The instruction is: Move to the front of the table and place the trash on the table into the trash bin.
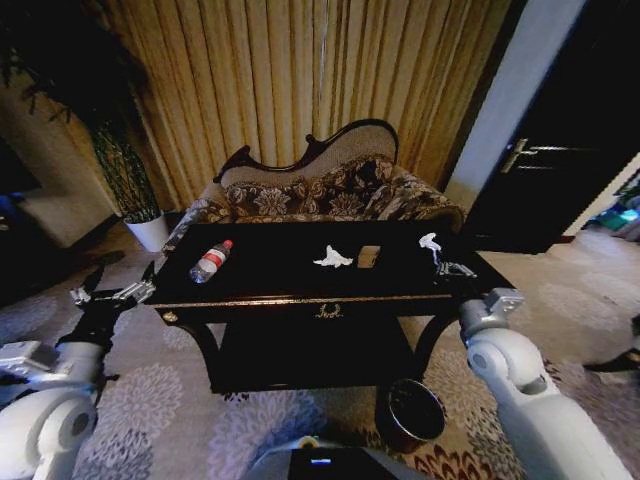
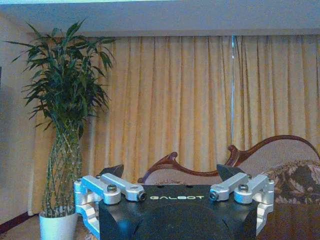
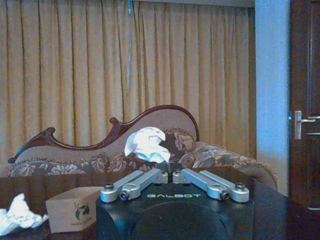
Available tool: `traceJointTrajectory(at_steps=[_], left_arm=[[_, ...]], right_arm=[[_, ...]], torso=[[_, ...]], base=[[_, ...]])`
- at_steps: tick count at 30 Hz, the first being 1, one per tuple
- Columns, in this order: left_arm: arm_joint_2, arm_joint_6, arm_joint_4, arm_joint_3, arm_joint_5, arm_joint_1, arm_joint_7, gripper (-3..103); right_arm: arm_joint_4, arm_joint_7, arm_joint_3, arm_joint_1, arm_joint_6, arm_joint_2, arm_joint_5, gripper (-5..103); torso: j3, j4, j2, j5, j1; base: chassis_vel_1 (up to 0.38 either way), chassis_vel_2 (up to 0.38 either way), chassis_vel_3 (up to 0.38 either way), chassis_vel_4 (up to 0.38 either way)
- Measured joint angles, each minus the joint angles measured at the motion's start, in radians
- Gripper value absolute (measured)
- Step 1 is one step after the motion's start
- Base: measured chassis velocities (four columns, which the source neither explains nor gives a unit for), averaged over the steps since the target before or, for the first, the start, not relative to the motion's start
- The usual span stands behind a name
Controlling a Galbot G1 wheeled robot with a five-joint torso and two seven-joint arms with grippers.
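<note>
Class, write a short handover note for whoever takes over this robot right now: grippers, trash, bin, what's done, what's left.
Left gripper: open, holding nothing, off the table's left front corner.
Right gripper: fingers shut on a crumpled tissue at the table's right end.
On the table: bottle at left, second tissue and tan piece mid-table.
Trash bin: on the floor by the right front leg.
Done: robot at the table's front.
Left: bin all four items.

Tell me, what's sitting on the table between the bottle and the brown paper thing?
A crumpled white tissue lies between the bottle and the tan piece, on the black table, seen from the head view.
</note>
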Motion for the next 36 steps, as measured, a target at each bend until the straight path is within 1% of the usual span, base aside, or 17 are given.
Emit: traceJointTrajectory(at_steps=[20, 26, 28, 30, 32, 33, 36], left_arm=[[-0.001, 0.000, -0.003, 0.007, 0.002, 0.000, 0.000, 100], [-0.006, 0.000, -0.005, 0.019, 0.010, 0.000, 0.000, 100], [-0.008, 0.000, -0.005, 0.021, 0.015, 0.000, 0.000, 100], [-0.011, 0.000, -0.005, 0.024, 0.019, 0.000, 0.000, 100], [-0.011, 0.000, -0.006, 0.025, 0.019, -0.001, 0.000, 100], [-0.011, 0.000, -0.005, 0.025, 0.020, -0.002, -0.001, 100], [-0.009, 0.000, -0.004, 0.025, 0.020, -0.003, -0.001, 100]], right_arm=[[-0.006, 0.000, -0.010, -0.001, 0.010, 0.013, 0.002, 0], [-0.025, -0.006, -0.020, -0.029, 0.024, 0.039, -0.008, 0], [-0.037, -0.014, -0.023, -0.041, 0.026, 0.050, -0.021, 0], [-0.071, -0.037, -0.027, -0.069, 0.030, 0.070, -0.063, 0], [-0.117, -0.055, -0.036, -0.109, 0.030, 0.091, -0.106, 0], [-0.147, -0.058, -0.041, -0.126, 0.018, 0.103, -0.123, 0], [-0.179, -0.059, -0.046, -0.134, 0.008, 0.112, -0.137, 0]], torso=[[0.000, 0.0000, 0.000, 0.0000, 0.000], [0.000, 0.0000, 0.000, 0.0000, 0.000], [0.000, 0.0000, 0.000, 0.0000, 0.000], [0.000, 0.0002, 0.000, -0.0001, 0.000], [0.000, -0.0002, 0.000, 0.0002, 0.000], [0.000, -0.0001, 0.000, 0.0000, 0.000], [0.000, -0.0003, 0.000, 0.0000, 0.000]], base=[[0.115, -0.108, -0.114, 0.113], [0.052, -0.040, -0.034, 0.040], [0.000, 0.000, 0.000, 0.000], [0.000, 0.000, 0.000, 0.000], [0.000, 0.000, 0.000, 0.000], [0.000, 0.000, 0.000, 0.000], [0.000, 0.000, 0.000, 0.000]])
